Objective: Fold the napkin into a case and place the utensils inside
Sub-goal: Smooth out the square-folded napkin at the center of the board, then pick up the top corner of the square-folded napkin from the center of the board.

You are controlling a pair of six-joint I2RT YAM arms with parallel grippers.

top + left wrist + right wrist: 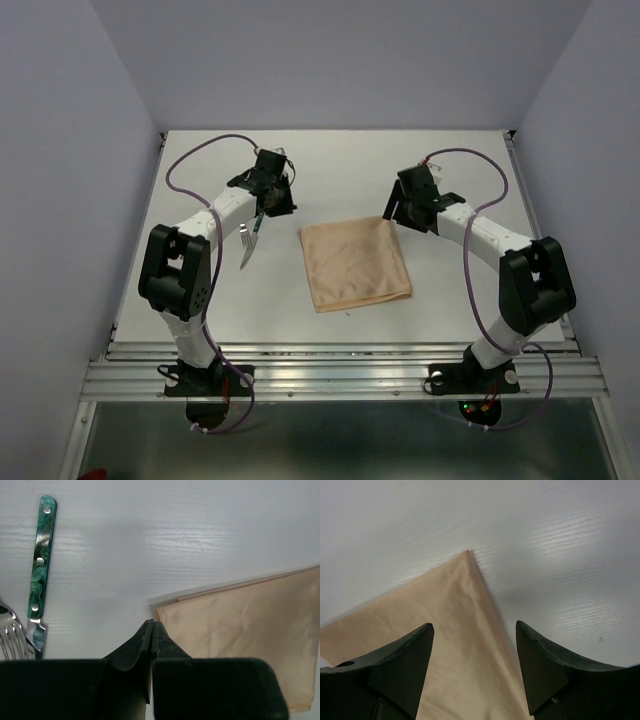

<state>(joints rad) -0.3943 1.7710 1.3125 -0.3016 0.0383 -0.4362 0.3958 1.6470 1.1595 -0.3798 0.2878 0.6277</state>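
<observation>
ok so the napkin point(355, 265) is lying flat in the middle of the table point(330, 170), folded into a rough square and turned a bit off the table's edges, so it has no real long axis. One corner points toward the far right, right at the right gripper point(408, 205). The utensils point(248, 240) sit just left of it, not touching. Their long axis runs near-to-far with a slight tilt, dark handles toward the far side, silvery ends toward the arm bases. Both arms are bent at the elbow and reach in toward the middle, the left gripper point(272, 198) above the handle ends. The top view shows the right gripper's open fingers, and the wrist cams show both grippers' fingers up close. The left one has its fingers point(165, 645) pressed together on nothing, with a marbled green riveted handle point(41, 555) and fork tines point(12, 640) off to one side. The right one has its fingers point(405, 665) spread wide over that napkin corner point(467, 555), gripping nothing.
</observation>
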